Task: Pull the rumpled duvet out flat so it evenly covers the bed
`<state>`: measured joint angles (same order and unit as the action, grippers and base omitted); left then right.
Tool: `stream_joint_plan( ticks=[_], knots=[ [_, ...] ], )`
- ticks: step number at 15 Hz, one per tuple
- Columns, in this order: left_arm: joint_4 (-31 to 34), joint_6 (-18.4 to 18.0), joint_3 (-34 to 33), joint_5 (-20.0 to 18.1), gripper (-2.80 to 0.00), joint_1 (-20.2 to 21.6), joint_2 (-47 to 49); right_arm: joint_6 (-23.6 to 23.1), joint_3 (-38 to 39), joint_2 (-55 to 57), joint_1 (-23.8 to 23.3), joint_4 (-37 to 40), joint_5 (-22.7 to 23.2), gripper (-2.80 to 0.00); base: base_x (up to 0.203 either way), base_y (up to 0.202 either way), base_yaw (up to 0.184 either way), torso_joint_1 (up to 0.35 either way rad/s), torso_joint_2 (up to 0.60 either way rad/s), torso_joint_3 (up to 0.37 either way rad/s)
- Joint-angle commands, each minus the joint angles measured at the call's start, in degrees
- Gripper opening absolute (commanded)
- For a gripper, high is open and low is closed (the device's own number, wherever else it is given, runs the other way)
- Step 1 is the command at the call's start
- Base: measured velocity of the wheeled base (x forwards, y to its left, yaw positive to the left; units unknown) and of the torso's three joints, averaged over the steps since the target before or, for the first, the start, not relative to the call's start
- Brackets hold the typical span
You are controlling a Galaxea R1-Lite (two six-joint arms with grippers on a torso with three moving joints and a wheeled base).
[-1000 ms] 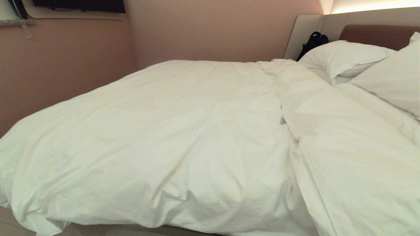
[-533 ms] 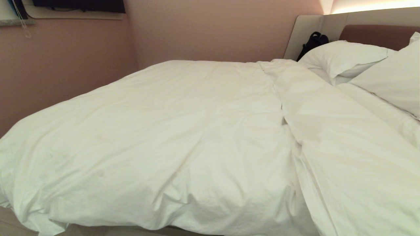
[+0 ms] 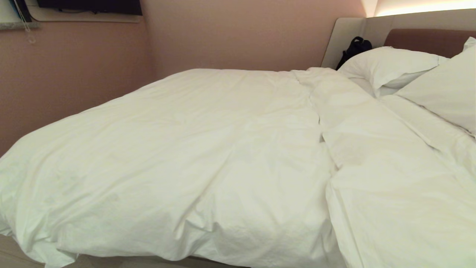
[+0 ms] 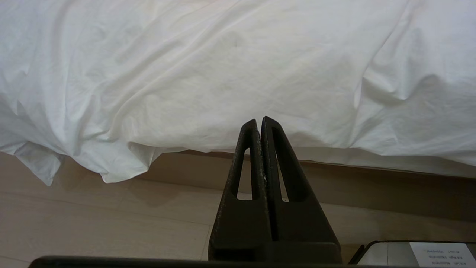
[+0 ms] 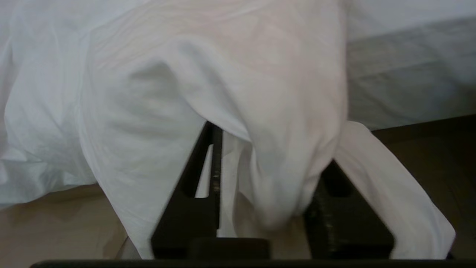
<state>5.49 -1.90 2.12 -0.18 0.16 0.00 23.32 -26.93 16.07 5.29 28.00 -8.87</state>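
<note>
Most of the duvet (image 3: pixel 193 156) lies spread; you must flatten its folded right part, draped between the right gripper's (image 5: pixel 260 193) parted fingers.

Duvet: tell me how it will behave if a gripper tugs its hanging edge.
The duvet is probably floppy: it sags in folds over the right gripper, whose jaws stand apart. It looks puffy, so likely light for its bulk. A pull would probably drag nearby cloth and leave wrinkles elsewhere.
</note>
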Motion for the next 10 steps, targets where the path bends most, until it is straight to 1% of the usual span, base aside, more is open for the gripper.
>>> stream_joint_plan(
  ticks=[1, 4, 8, 10],
  knots=[
    [0.1, 0.0, 0.0, 0.0, -2.80, 0.0, 0.0, -0.8, -0.4, 0.3, 0.0, 0.1, 0.0, 0.00, 0.000, 0.000, 0.000, 0.000, 0.00, 0.000],
    [0.1, 0.0, 0.0, 0.0, -2.80, 0.0, 0.0, -0.7, -2.0, 0.4, 0.0, 0.1, 0.3, 0.00, 0.000, 0.000, 0.000, 0.000, 0.00, 0.000],
    [0.1, 0.0, 0.0, 0.0, -2.80, 0.0, 0.0, -0.8, -12.5, 1.2, 0.0, 1.0, 0.7, 0.00, 0.000, 0.000, 0.000, 0.000, 0.00, 0.000],
    [0.1, 0.0, 0.0, 0.0, -2.80, 0.0, 0.0, -1.5, -16.7, 3.9, 0.4, 1.0, 1.6, 0.00, 0.000, 0.000, 0.000, 0.000, 0.00, 0.000]
  ],
)
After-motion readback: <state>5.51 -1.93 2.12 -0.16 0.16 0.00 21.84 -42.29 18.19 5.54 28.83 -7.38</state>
